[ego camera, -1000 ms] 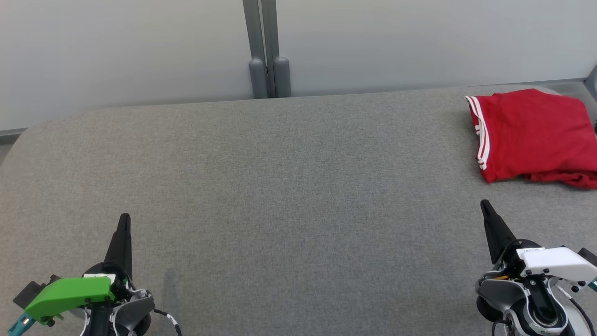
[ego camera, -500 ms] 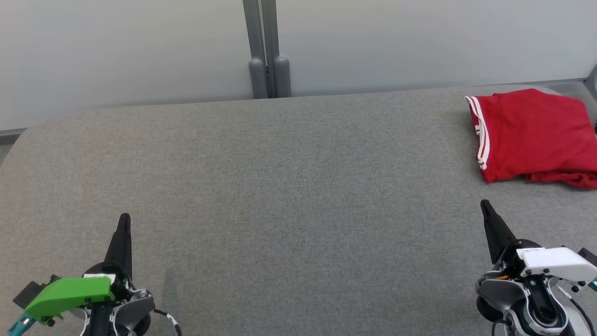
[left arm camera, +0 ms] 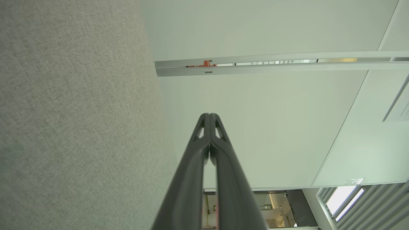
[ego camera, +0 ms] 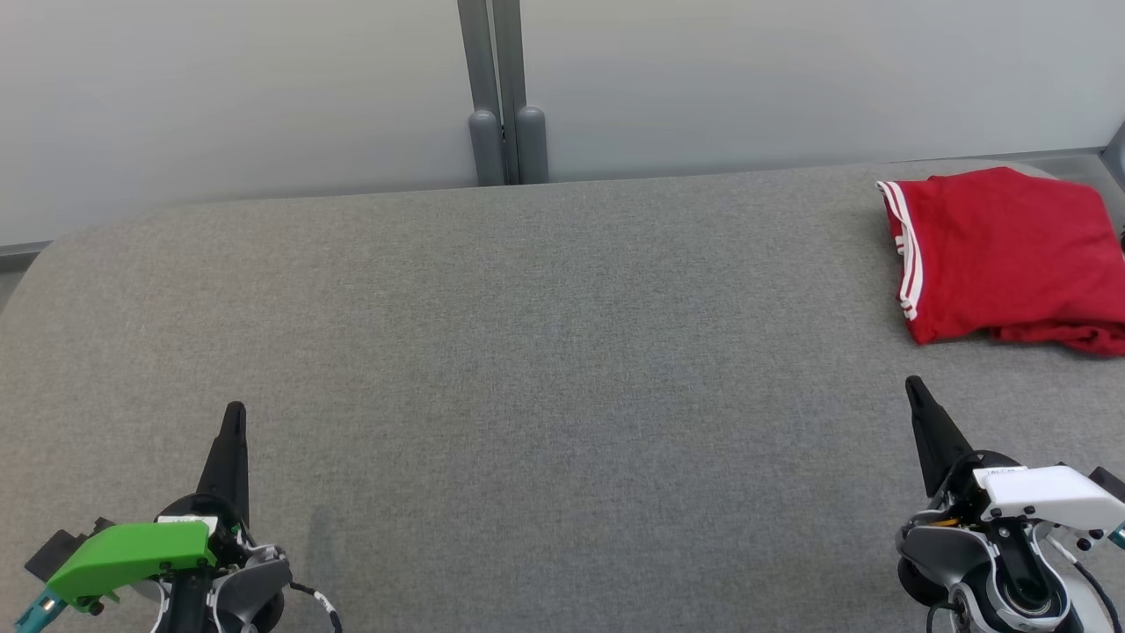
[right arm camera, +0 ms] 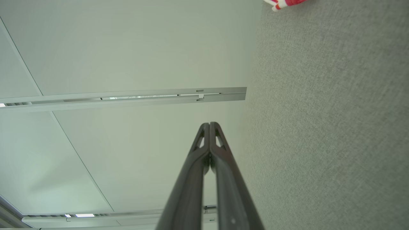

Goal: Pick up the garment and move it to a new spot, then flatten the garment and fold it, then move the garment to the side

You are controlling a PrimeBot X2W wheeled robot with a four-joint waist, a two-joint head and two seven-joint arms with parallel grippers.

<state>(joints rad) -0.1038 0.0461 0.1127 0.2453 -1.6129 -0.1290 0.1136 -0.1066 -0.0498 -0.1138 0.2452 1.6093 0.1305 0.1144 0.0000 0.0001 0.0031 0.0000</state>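
Note:
The garment [ego camera: 1011, 255] is a red top with white stripes along one edge, lying folded at the far right of the grey table [ego camera: 545, 352]. A corner of the garment [right arm camera: 286, 3] shows at the top edge of the right wrist view. My left gripper [ego camera: 234, 413] sits low on the left, shut and holding nothing, its tips pressed together [left arm camera: 209, 115]. My right gripper [ego camera: 914, 385] rests at the lower right, a little short of the garment, also shut with nothing in it [right arm camera: 209, 124].
The table's far edge meets a pale wall with a grey post [ego camera: 501, 88] at the middle. The table's rounded corner lies at the far left. A wide stretch of bare grey cloth lies between the two grippers.

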